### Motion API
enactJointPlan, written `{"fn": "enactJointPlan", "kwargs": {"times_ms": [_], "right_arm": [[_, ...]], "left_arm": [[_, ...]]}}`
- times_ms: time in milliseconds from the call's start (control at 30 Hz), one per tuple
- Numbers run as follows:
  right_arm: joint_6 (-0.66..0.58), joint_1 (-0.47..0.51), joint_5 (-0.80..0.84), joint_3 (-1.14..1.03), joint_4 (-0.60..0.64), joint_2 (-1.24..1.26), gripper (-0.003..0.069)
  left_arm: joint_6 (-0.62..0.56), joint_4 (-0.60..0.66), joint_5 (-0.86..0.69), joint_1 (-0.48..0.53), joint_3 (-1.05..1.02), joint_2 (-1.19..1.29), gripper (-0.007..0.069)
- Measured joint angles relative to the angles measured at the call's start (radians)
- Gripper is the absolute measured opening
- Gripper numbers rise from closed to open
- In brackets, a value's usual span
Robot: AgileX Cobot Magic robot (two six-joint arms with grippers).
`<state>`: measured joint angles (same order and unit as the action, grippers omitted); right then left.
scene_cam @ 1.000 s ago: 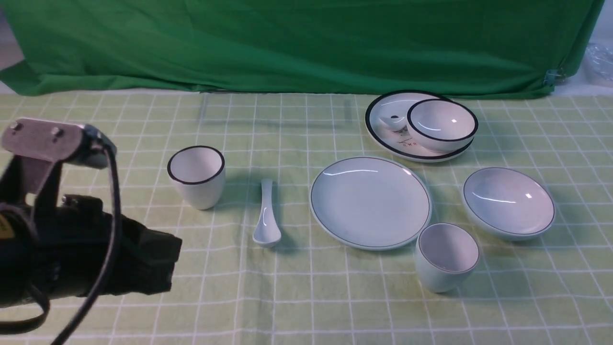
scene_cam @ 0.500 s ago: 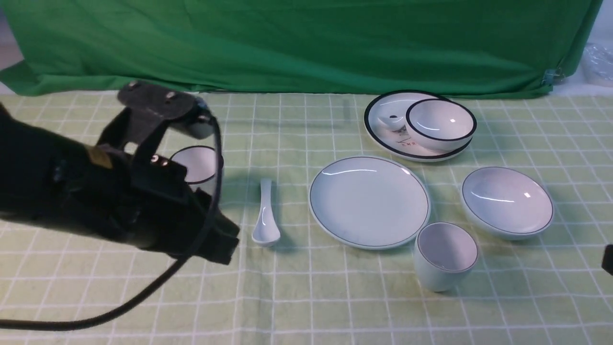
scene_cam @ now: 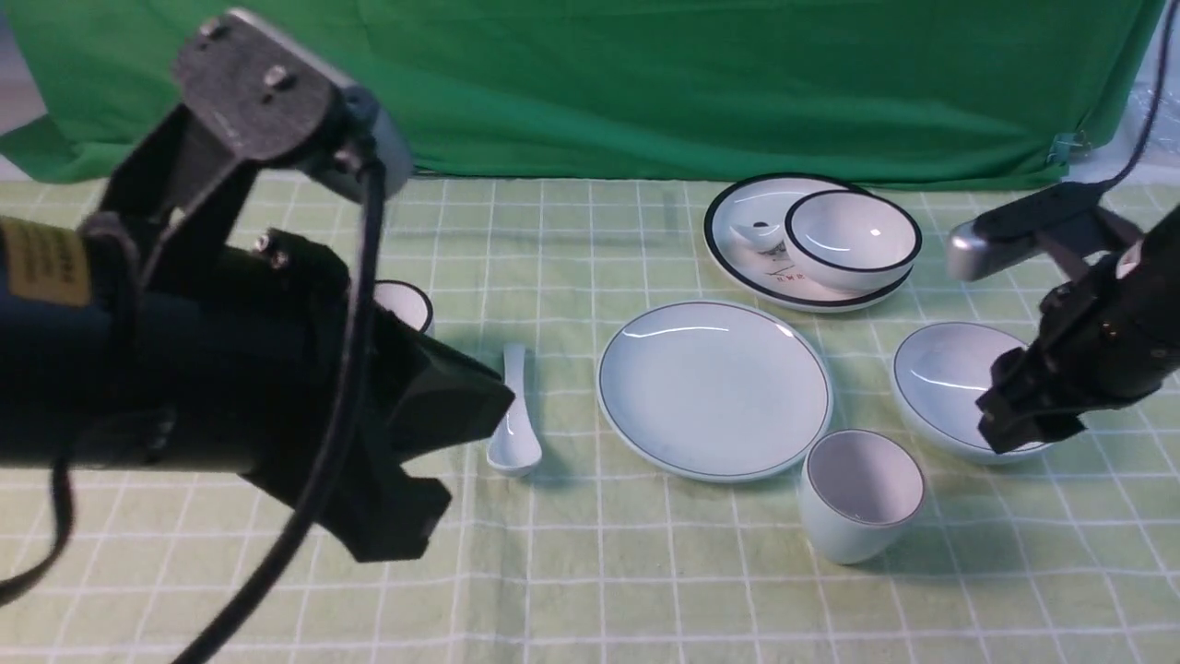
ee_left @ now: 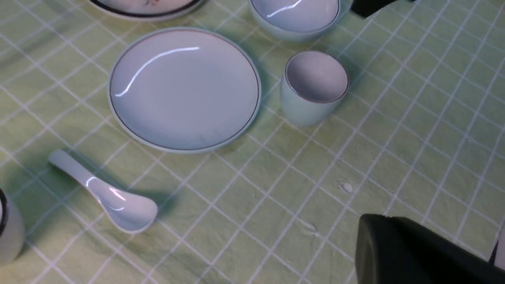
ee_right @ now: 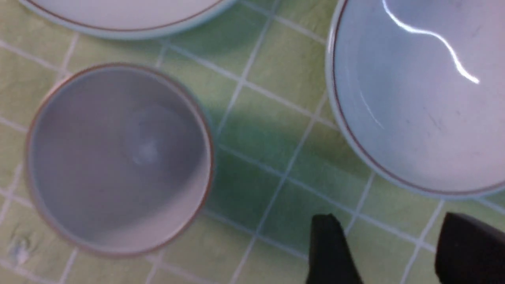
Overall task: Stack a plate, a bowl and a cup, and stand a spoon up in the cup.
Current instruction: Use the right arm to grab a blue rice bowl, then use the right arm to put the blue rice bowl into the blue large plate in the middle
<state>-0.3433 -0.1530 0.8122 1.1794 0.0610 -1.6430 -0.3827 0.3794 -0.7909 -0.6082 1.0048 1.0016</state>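
1. While the black left gripper (ee_left: 380, 221) has moved inward, its fingers are pressed together, empty.
2. The pale ceramic spoon (scene_cam: 514, 443) lies at the front-view nine o'clock of the wide bluish-white plate (scene_cam: 714, 392); the small handleless cup (scene_cam: 848, 535) stands at four, the shallow pale bowl (scene_cam: 949, 378) at three.
3. The black right gripper (ee_right: 390, 223) has entered, fingers spread and empty, near the bowl; stacking probably starts there.

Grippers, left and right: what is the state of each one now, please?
Left gripper: closed, holding nothing.
Right gripper: open, holding nothing, near the bowl.
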Motion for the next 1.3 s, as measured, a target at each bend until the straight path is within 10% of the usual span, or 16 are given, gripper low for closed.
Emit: {"fn": "enactJointPlan", "kwargs": {"times_ms": [500, 900, 1300], "right_arm": [[-0.118, -0.007, -0.168, 0.082, -0.014, -0.292, 0.0417], [-0.095, -0.019, -0.107, 0.178, -0.033, -0.25, 0.0092], [-0.005, -0.41, -0.029, 0.495, -0.039, -0.322, 0.0092]], "left_arm": [[0.041, -0.072, 0.0, 0.0, 0.002, -0.052, 0.0021], [0.041, -0.072, -0.007, 0.0, 0.002, -0.052, 0.0021], [0.041, -0.08, -0.007, 0.0, 0.002, -0.052, 0.0021]]}}
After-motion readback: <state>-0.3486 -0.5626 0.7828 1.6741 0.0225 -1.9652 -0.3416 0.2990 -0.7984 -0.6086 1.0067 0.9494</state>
